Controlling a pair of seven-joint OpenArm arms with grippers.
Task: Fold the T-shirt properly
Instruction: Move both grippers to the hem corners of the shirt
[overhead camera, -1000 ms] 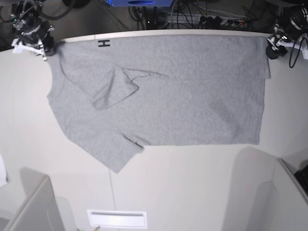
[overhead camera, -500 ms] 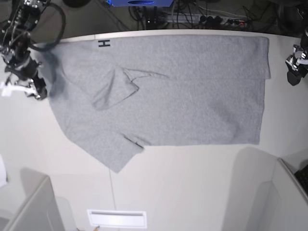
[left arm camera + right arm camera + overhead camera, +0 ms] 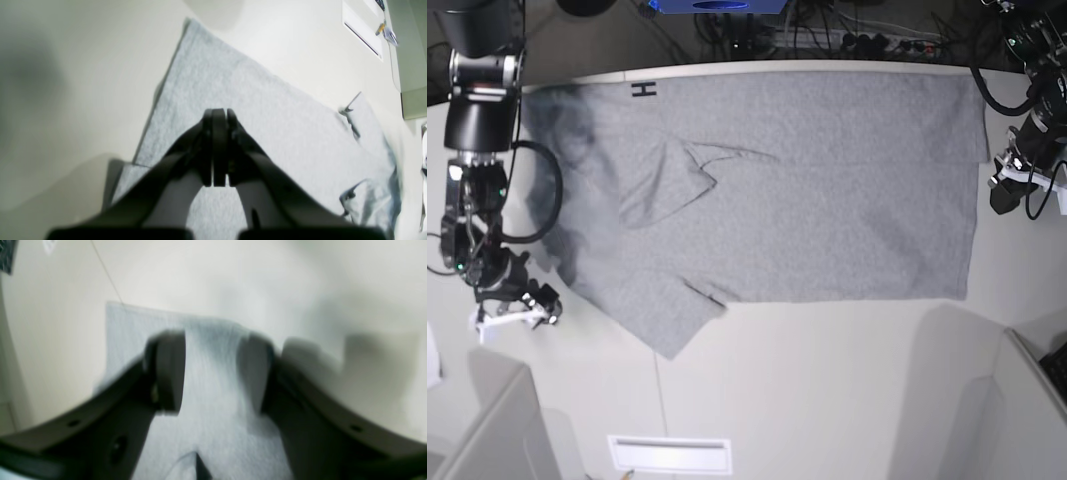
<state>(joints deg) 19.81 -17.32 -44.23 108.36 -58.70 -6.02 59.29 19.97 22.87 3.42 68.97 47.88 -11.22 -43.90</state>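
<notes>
The grey T-shirt (image 3: 827, 190) lies spread flat on the table with its plain side up. One sleeve (image 3: 667, 180) is folded onto the body and a small black "H" (image 3: 643, 91) shows at the far edge. My right gripper (image 3: 519, 308) is low at the shirt's left edge. In the right wrist view it (image 3: 213, 373) is open, with shirt cloth (image 3: 210, 426) under and between the fingers. My left gripper (image 3: 1005, 195) hangs just off the right hem. In the left wrist view it (image 3: 218, 146) is shut and empty above the shirt (image 3: 267, 110).
A white slot plate (image 3: 670, 455) sits at the table's front edge. Grey partitions stand at the front left (image 3: 487, 430) and front right (image 3: 1027, 400). A white cloth scrap (image 3: 432, 355) shows at the left border. Cables (image 3: 847, 40) run behind the table.
Both arms have moved from the far corners toward the front, the right arm down to the shirt's left edge and the left arm down beside the right hem. The shirt has not moved.
</notes>
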